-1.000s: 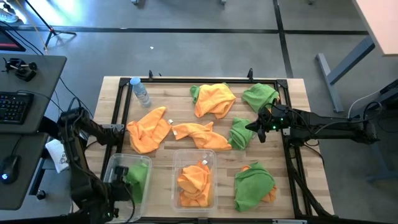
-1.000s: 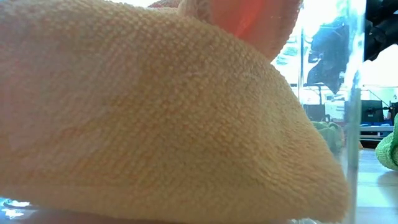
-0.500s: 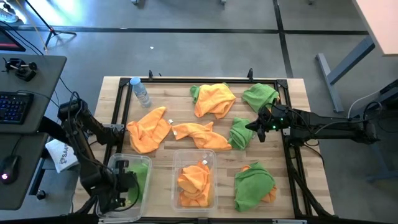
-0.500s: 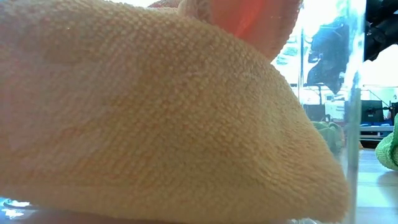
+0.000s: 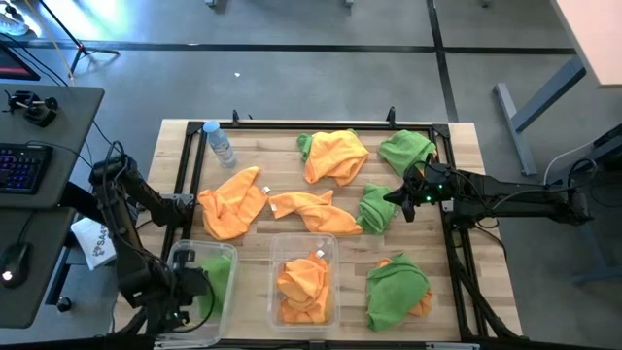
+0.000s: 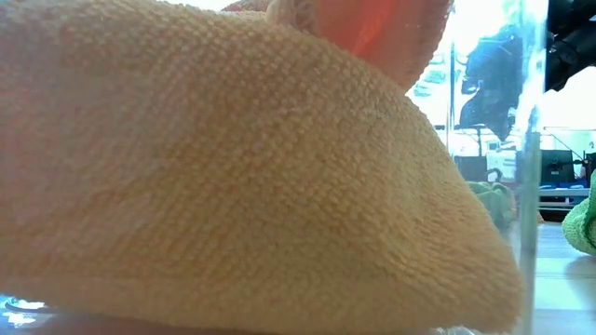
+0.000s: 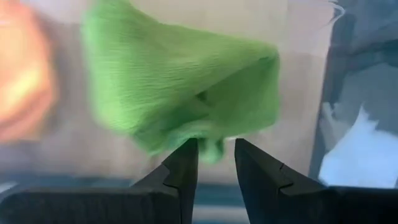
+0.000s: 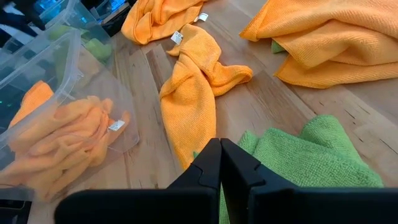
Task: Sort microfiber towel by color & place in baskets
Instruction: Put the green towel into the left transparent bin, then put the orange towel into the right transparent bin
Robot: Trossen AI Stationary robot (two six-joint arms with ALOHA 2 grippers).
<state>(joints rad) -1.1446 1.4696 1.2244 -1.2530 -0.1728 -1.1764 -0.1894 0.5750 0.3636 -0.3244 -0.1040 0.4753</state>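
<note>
Over the near-left tub (image 5: 198, 284), my left gripper (image 5: 185, 288) has its fingers parted a narrow gap, and the green towel (image 7: 180, 93) lies just beyond their tips, not visibly pinched. I judge this the release: to do it well I should open fully and lift straight up, so no fold snags a fingertip and drags back out over the low wall. That towel is bright, ribbed and bunched into soft folds against the clear plastic. My right gripper (image 5: 409, 199) waits pressed shut at the right side of the table (image 5: 457, 146), hovering near another green towel (image 8: 311, 155). Orange towels (image 5: 303, 282) fill the middle tub (image 5: 333, 292); more of both colours lie loose on the wood
</note>
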